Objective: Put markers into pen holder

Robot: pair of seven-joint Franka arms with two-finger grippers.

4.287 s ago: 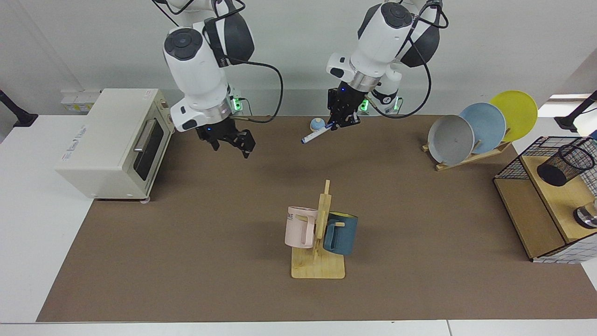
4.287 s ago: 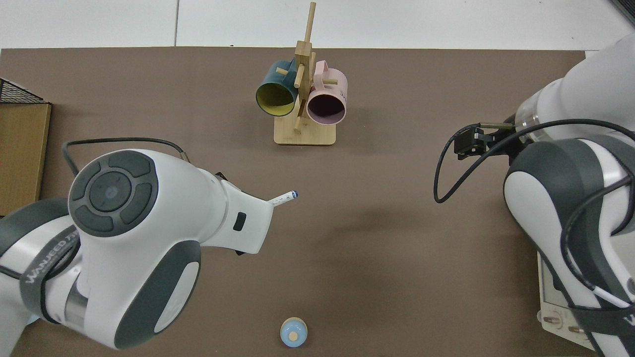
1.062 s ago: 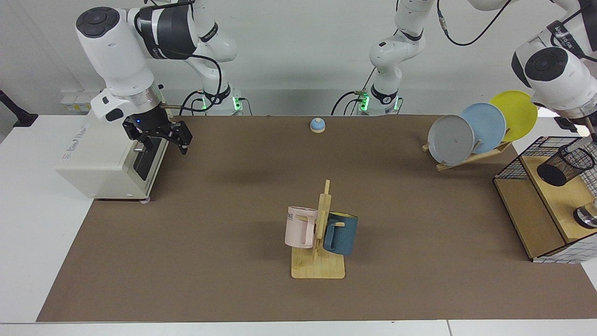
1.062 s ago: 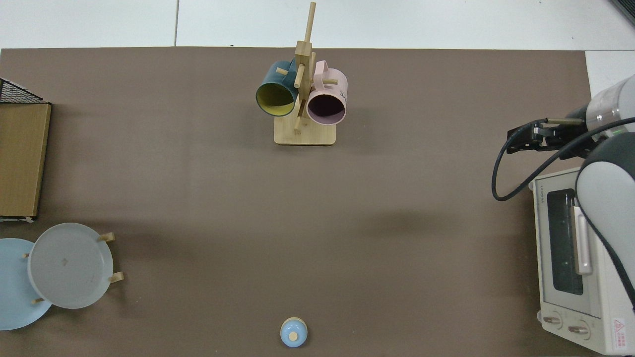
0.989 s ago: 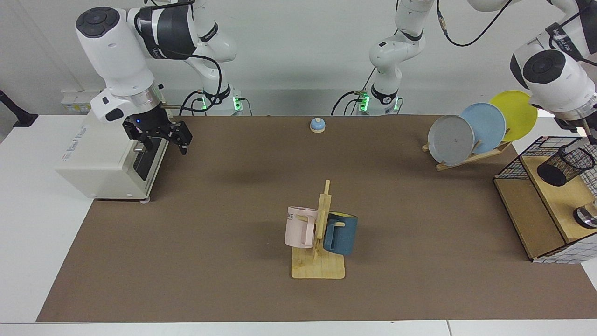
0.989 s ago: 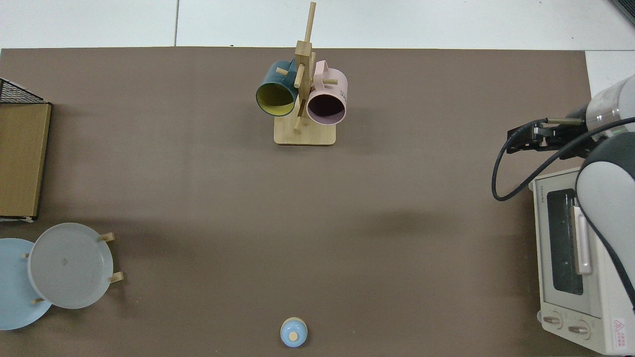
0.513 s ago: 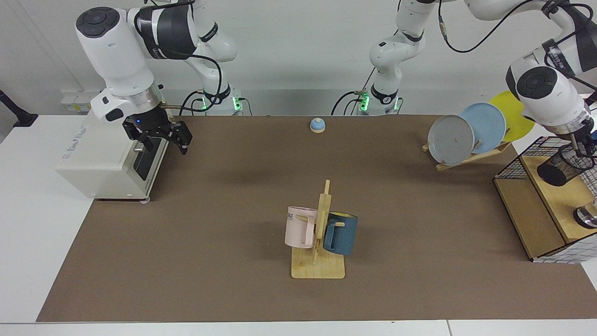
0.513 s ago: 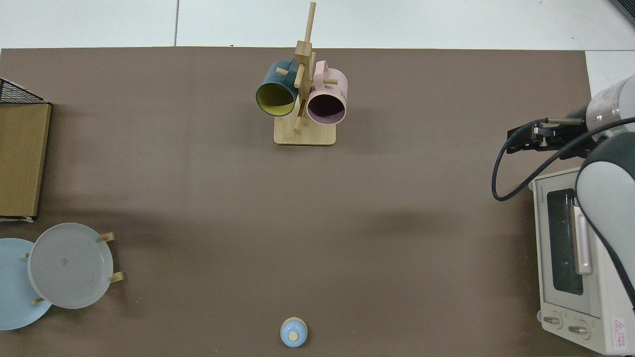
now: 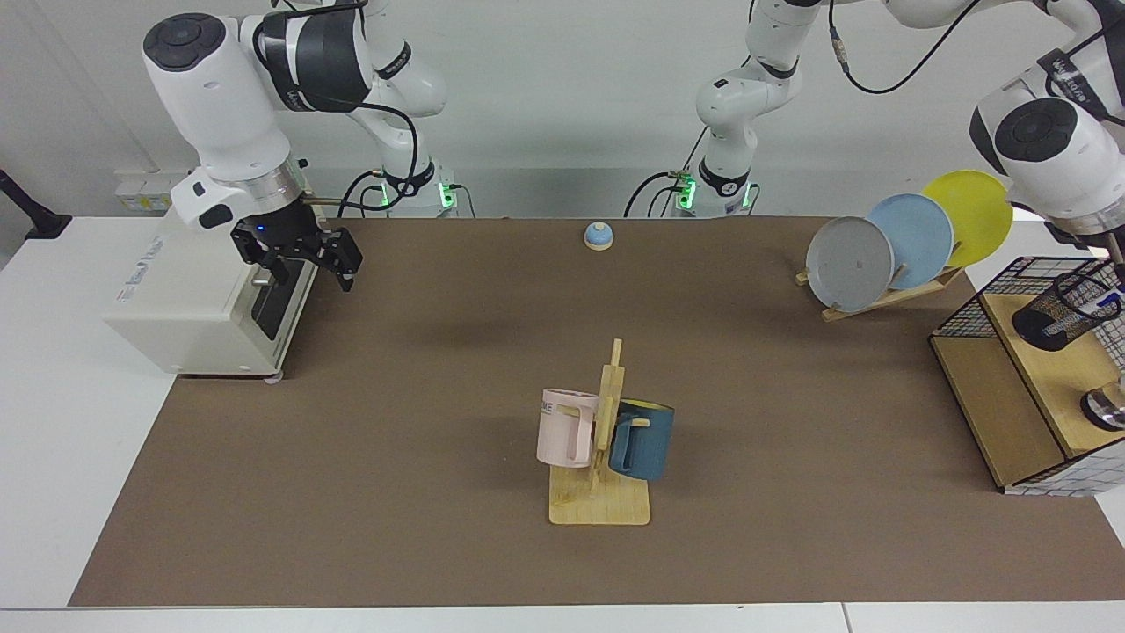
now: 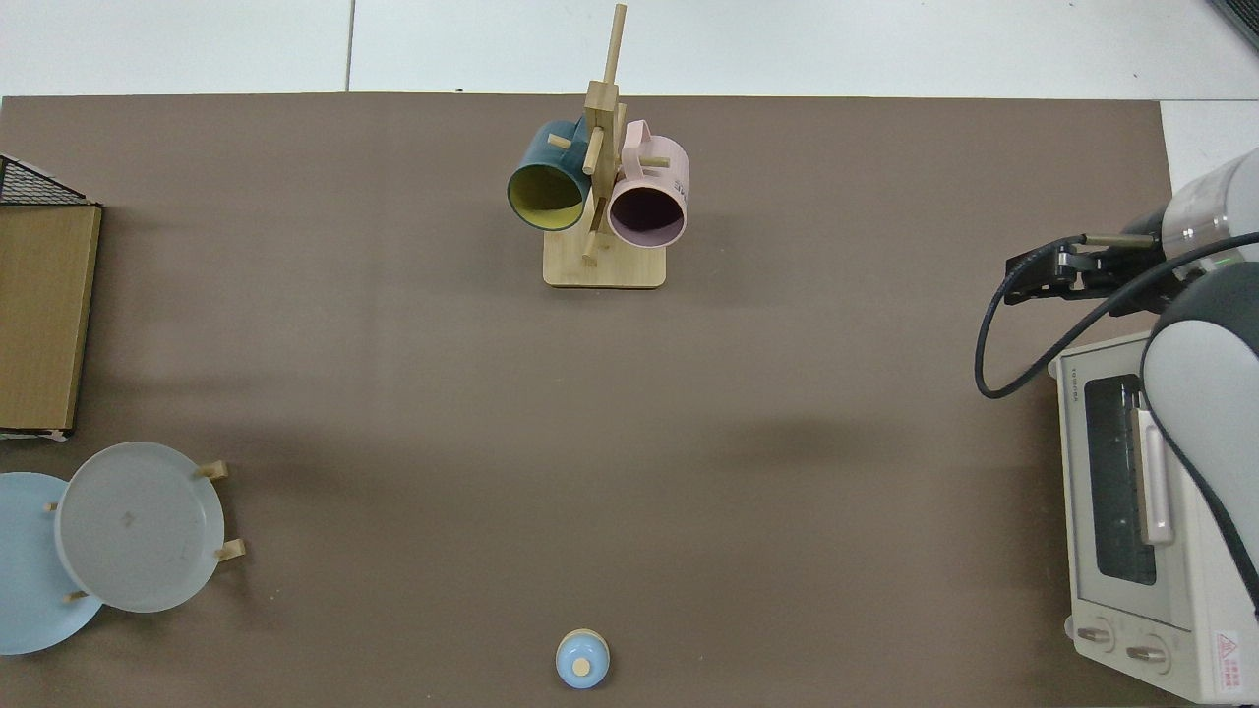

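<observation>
Facing view tells us the marker (image 9: pixel 1099 307) already sits inside the pen holder (image 9: pixel 1065 309), left gripper (image 9: pixel 1114 255) state hidden, right gripper (image 9: pixel 327 261) waiting apart.

The marker (image 9: pixel 1100 308) stands inside the pen holder (image 9: pixel 1064 309) on the wooden shelf at the worktop's side edge; the right end effector (image 9: pixel 303 258) hangs open beside the toaster oven (image 9: pixel 189 286).

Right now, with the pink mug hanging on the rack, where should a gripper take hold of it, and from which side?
Probably take the pink mug by its wall at the mouth, one finger inside, coming from the robots' side: the mouth tilts up toward them, while the handle hangs on the rack's peg on the far side.
</observation>
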